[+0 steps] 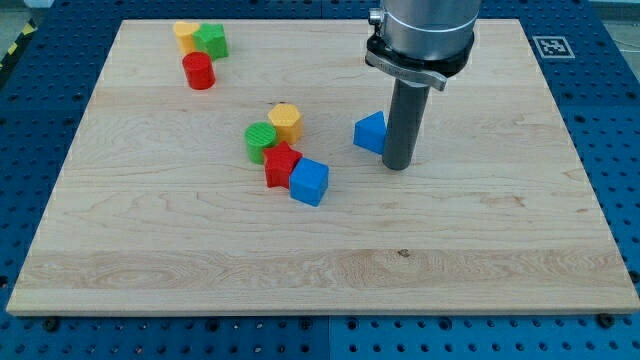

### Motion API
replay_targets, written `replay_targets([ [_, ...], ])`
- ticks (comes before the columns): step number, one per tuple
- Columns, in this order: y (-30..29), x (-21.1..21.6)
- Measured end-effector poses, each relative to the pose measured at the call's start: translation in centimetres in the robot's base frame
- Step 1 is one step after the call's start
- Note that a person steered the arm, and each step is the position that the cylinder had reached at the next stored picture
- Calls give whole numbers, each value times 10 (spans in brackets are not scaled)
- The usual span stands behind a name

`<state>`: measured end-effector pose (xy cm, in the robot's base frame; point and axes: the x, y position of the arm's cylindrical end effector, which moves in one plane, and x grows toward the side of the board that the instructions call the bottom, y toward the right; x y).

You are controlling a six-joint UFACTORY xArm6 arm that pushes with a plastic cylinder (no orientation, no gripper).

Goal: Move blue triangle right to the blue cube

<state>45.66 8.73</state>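
Note:
The blue triangle point(370, 132) lies near the board's middle, a little toward the view's top. My tip point(397, 165) stands just to its right, touching or almost touching its right edge. The blue cube point(309, 182) lies to the lower left of the triangle, about a block's width away from it. The cube touches a red star-shaped block point(281, 163) on its left.
A green cylinder point(261, 141) and a yellow hexagonal block point(285, 121) sit next to the red star. At the view's upper left are a yellow block point(186, 34), a green block point(212, 41) and a red cylinder point(199, 71). The wooden board point(480, 250) lies on a blue perforated table.

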Motion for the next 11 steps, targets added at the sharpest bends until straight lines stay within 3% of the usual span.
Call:
replay_targets([
  [3,-4,-73],
  [4,-36,-59],
  [5,-42,-7],
  [6,-42,10],
  [8,-20,-34],
  [10,28,15],
  [11,7,17],
])
